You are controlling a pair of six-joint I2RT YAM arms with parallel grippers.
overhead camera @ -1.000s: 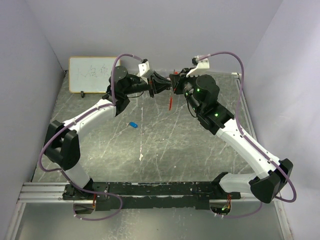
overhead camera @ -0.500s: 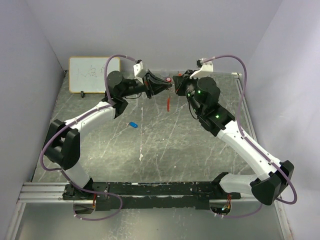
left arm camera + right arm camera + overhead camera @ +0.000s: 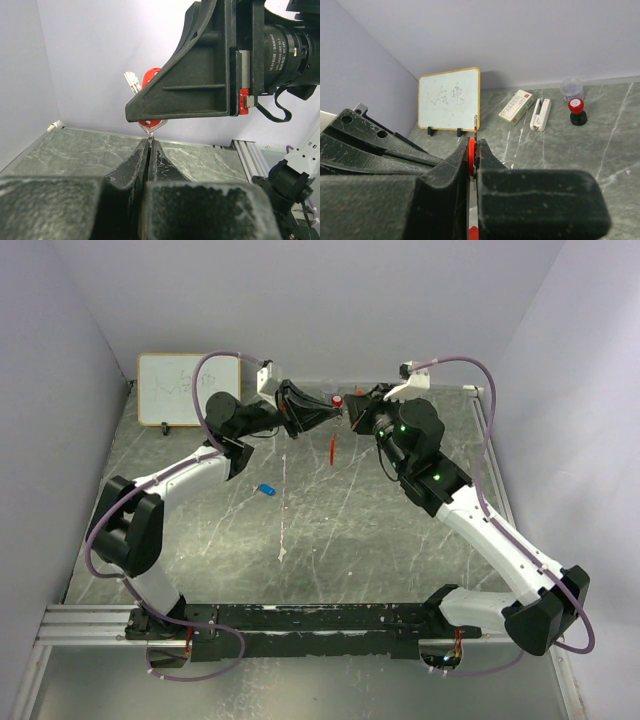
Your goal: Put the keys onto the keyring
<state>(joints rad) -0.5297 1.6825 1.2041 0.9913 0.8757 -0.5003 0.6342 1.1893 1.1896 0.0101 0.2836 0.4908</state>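
The keyring (image 3: 150,131) is pinched in the left gripper (image 3: 149,143), the red key (image 3: 149,77) clamped in the right gripper (image 3: 474,146), presumably for threading.

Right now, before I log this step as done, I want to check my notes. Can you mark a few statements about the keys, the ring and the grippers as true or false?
1. The blue key lies on the table, apart from both grippers. True.
2. The left gripper is open. False: it is shut on the thin ring.
3. The right gripper pinches the red key. True.
4. The red strap lies flat on the table. False: it hangs in the air below where the two grippers meet.
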